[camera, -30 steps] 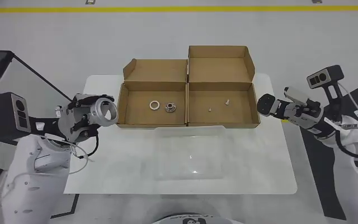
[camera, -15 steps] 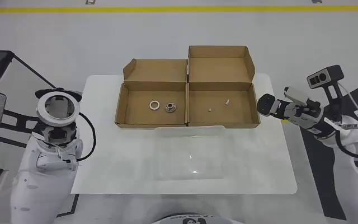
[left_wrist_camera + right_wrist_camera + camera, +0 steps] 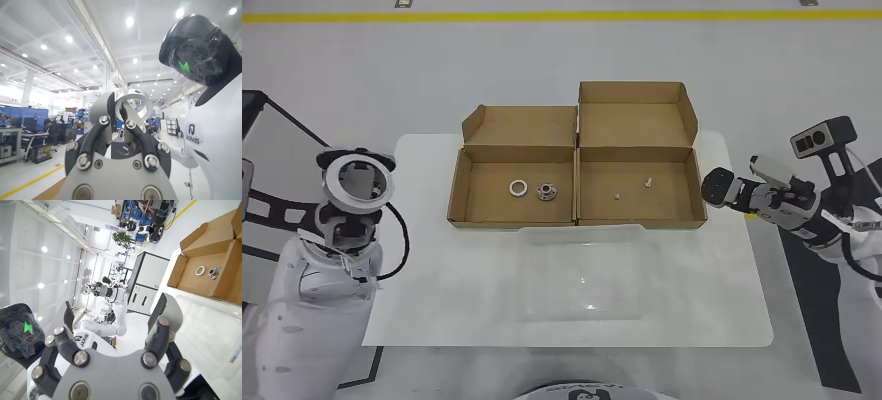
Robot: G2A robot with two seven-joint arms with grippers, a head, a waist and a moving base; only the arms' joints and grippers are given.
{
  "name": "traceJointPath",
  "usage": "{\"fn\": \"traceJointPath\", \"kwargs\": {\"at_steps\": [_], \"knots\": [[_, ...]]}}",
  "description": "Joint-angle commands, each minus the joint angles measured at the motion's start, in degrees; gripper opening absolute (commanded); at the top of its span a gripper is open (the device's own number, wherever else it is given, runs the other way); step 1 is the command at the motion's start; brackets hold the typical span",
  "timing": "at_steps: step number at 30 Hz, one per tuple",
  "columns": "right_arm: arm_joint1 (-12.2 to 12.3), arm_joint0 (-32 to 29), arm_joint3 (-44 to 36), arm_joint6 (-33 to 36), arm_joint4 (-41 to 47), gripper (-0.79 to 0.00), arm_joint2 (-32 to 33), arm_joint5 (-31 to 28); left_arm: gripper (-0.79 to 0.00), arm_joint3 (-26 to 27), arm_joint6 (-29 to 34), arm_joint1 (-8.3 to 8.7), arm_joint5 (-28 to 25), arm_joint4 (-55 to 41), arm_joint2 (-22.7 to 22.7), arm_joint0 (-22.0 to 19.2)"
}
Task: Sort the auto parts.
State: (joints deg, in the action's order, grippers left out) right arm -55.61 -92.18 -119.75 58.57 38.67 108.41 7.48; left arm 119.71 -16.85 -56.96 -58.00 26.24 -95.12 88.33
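Note:
My left gripper (image 3: 117, 108) is shut on a large silver ring (image 3: 134, 98), one finger inside it and one outside, and points up at the ceiling. From above, that ring (image 3: 359, 182) hangs left of the table's left edge. The left cardboard box (image 3: 464, 200) holds a smaller silver ring (image 3: 518, 186) and a flanged metal bushing (image 3: 546, 189). Two tiny screws (image 3: 648, 182) lie in the right box (image 3: 691, 200). My right gripper (image 3: 113, 311) stands open and empty beyond the right box's end (image 3: 712, 188).
A clear plastic tray (image 3: 582, 272) sits on the white table (image 3: 442, 300) in front of both boxes. The box lids (image 3: 522, 125) stand open at the back. A dark-framed cabinet (image 3: 145, 275) stands off the table's left side.
My left arm has swung the large ring away from the left box, out past the table's left edge, and turned it upward. The right arm has not moved.

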Motion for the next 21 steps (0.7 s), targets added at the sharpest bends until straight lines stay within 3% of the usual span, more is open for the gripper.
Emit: {"fn": "traceJointPath", "kwargs": {"at_steps": [1, 10, 21], "knots": [[0.0, 0.0, 0.0, 0.0, 0.0, 0.0, 0.0, 0.0, -0.785, 0.09, 1.33, -0.13, 0.01, 3.25, -0.26, 0.02], [0.0, 0.0, 0.0, 0.0, 0.0, 0.0, 0.0, 0.0, -0.785, 0.91, 2.29, -0.91, 0.44, 14.02, -0.48, 0.27], [0.0, 0.0, 0.0, 0.0, 0.0, 0.0, 0.0, 0.0, -0.785, 0.5, 0.11, -1.01, 0.0, 4.79, 1.11, 1.13]]}}
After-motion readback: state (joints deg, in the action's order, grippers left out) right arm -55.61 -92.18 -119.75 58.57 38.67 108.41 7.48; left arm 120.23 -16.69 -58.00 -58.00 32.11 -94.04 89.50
